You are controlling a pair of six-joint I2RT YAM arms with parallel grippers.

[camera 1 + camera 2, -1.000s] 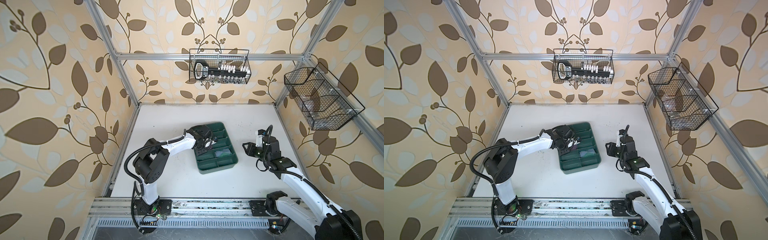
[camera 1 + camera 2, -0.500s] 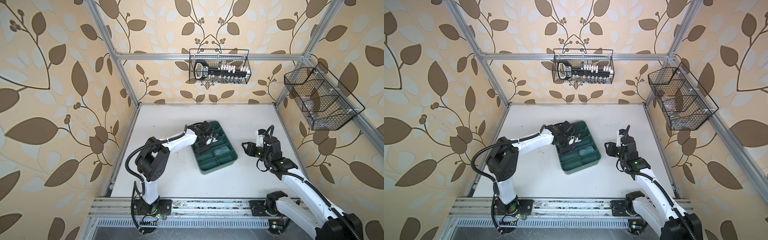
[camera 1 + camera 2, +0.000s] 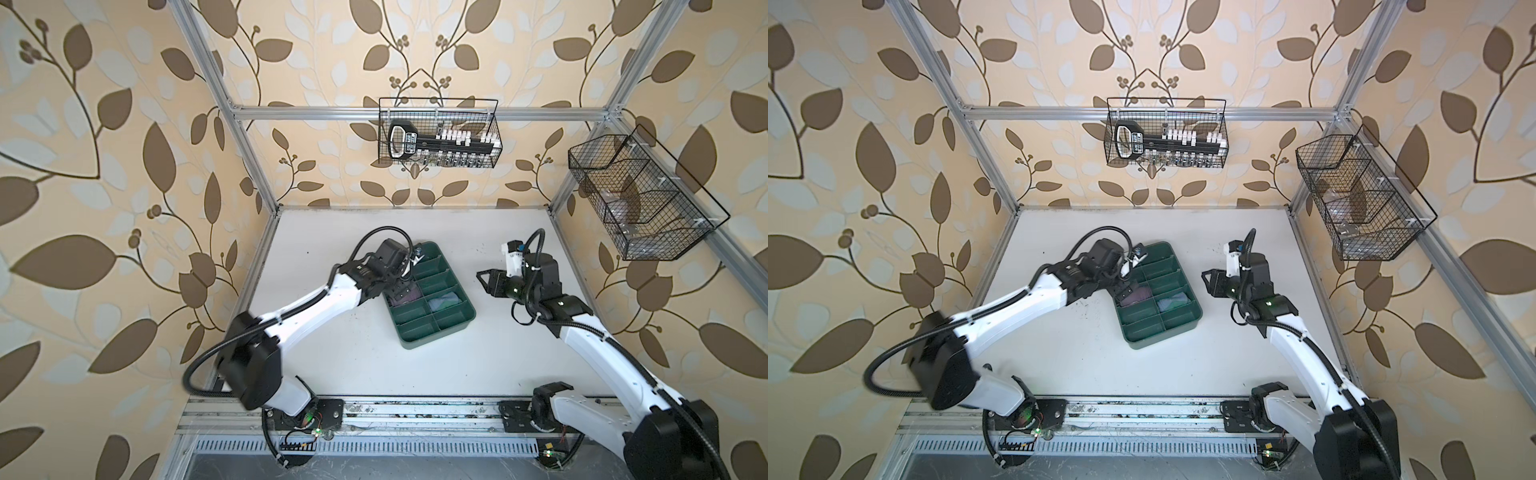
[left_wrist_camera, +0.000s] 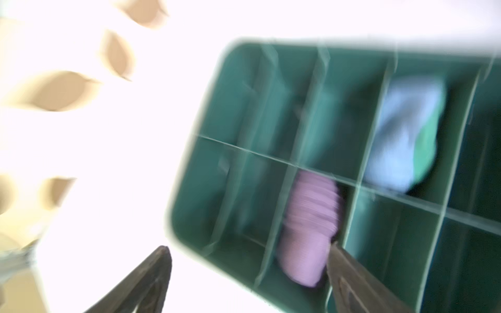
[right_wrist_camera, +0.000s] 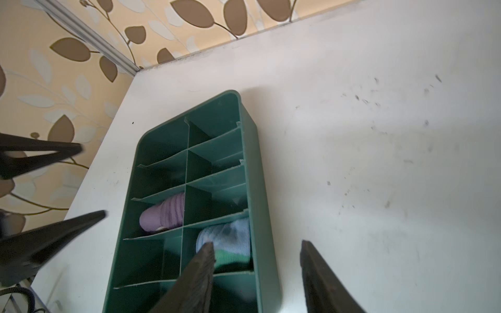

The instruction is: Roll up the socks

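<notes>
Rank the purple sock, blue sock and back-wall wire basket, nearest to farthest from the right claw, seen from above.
From the right claw:
1. Blue sock, right half of the green tray.
2. Purple sock, tray's left half.
3. Wire basket, back wall.

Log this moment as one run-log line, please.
left gripper: open, at tray edge | right gripper: open, empty | purple sock: rolled, in tray | grey-blue sock: in another compartment

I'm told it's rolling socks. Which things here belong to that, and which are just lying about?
Part of the job: purple sock, grey-blue sock, each in its own compartment of the green tray; left claw and right claw, both open.
Just lying about: wire basket on the back wall, wire basket on the side wall.
</notes>
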